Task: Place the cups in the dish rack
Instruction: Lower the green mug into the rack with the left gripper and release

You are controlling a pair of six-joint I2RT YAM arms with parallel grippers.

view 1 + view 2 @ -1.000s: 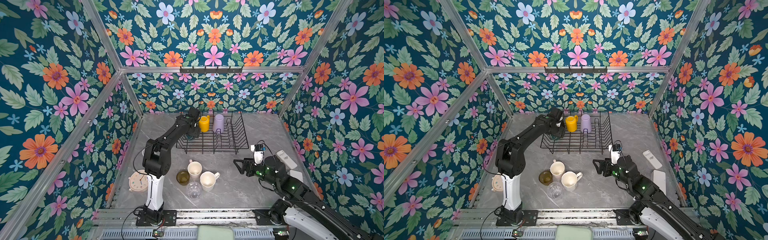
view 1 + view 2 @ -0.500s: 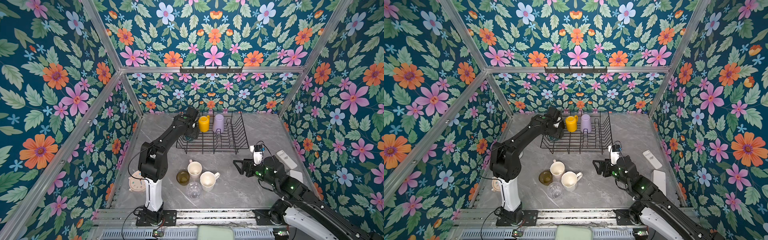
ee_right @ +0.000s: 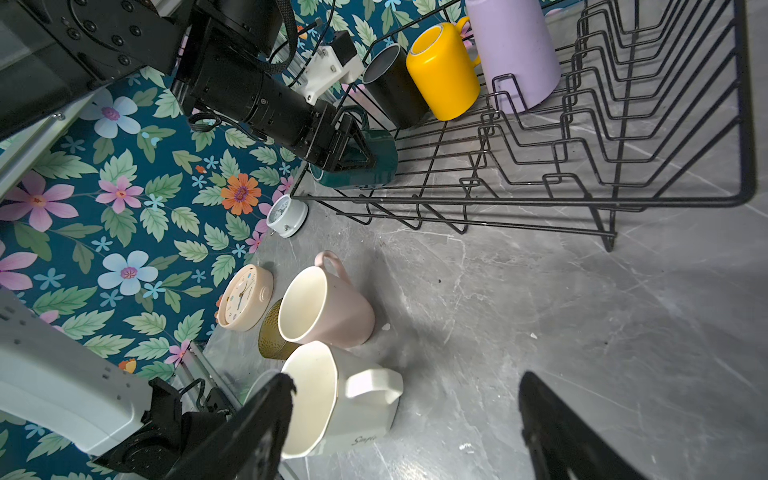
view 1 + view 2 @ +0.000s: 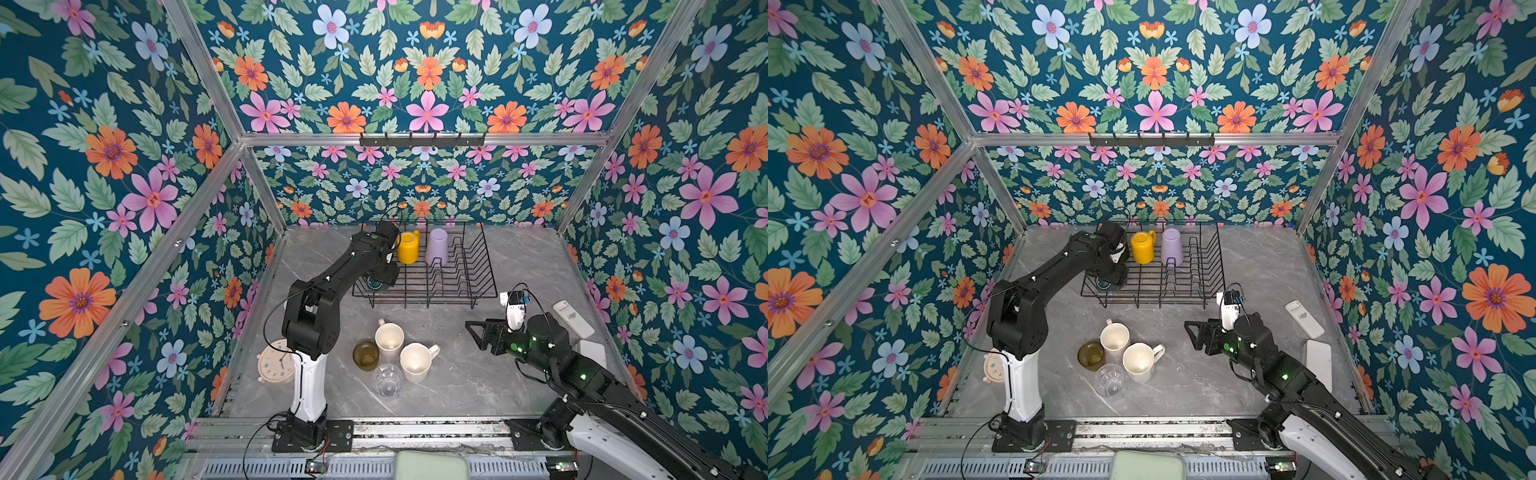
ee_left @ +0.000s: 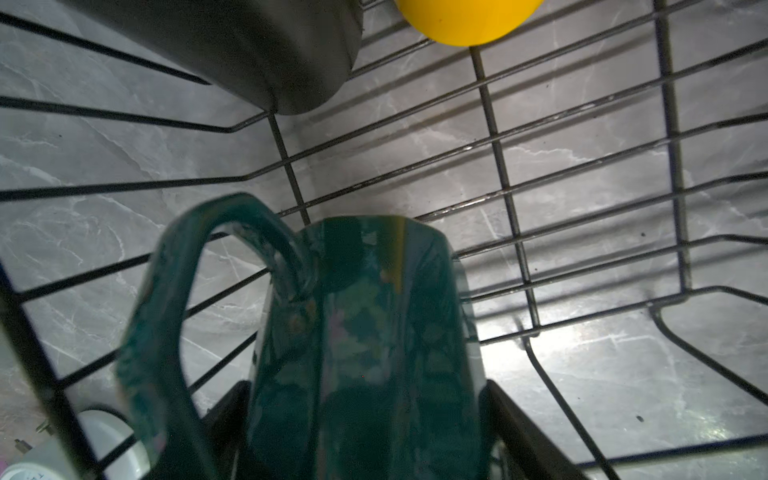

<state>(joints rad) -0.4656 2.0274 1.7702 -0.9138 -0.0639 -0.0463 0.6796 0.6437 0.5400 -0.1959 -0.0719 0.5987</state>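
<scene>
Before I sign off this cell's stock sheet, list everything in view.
rack: one, black wire, back of table
mugs in rack: three: black mug, yellow mug, green mug
tumbler: one, lilac, upside down in rack
mugs on table: two, front centre: pink mug, white mug
glasses: two, next to those two mugs: amber glass, clear glass
clocks: two: peach clock at left edge, white clock by rack's left corner
remote: one, white, right edge
hook rail: one, black, back wall
table: one, grey marble
left end effector: black, shut on green mug
right end effector: black, open, empty, near white mug
</scene>
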